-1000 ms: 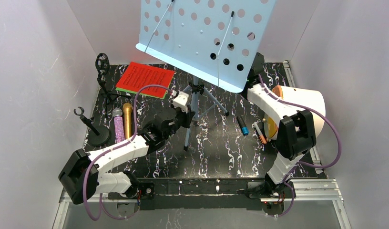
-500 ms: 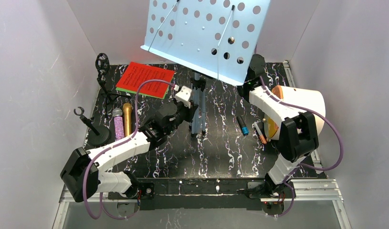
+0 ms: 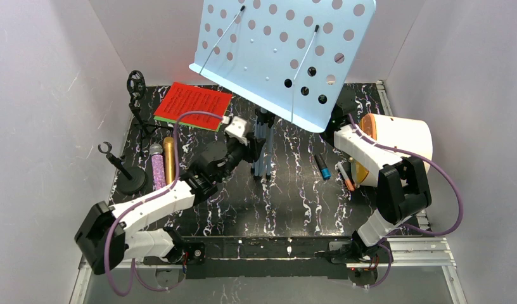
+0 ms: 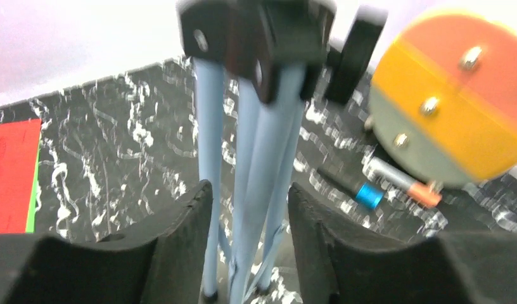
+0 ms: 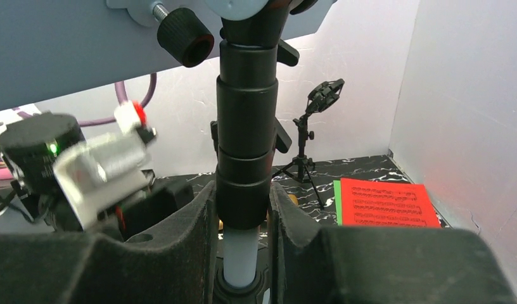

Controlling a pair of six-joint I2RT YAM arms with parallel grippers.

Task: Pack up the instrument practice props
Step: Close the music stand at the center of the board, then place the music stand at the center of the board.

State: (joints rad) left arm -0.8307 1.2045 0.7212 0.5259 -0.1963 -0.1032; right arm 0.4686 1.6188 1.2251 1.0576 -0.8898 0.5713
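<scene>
The pale blue perforated music rack (image 3: 287,50) stands tilted at the back. Its tripod legs (image 3: 263,155) are folded together. My left gripper (image 4: 249,190) is open around the folded legs (image 4: 259,145), with small gaps beside them. My right gripper (image 5: 243,190) is shut on the rack's black pole sleeve (image 5: 245,145), its fingers hidden under the rack in the top view. The gold microphone (image 3: 170,159) and purple glitter microphone (image 3: 158,171) lie side by side at the left. Two black mic mounts (image 3: 123,170) (image 3: 139,104) stand near them. The red and green score sheets (image 3: 194,106) lie at the back left.
A white drum with an orange and yellow face (image 3: 395,145) lies at the right. A black marker with a blue band (image 3: 322,168) and an orange-tipped one (image 3: 346,177) lie beside it on the black marbled table (image 3: 294,202). White walls close in on three sides.
The tripod legs went from spread to folded together. The rack has shifted and tilted a little. My left gripper's fingers have widened around the legs. The right grip is unchanged.
</scene>
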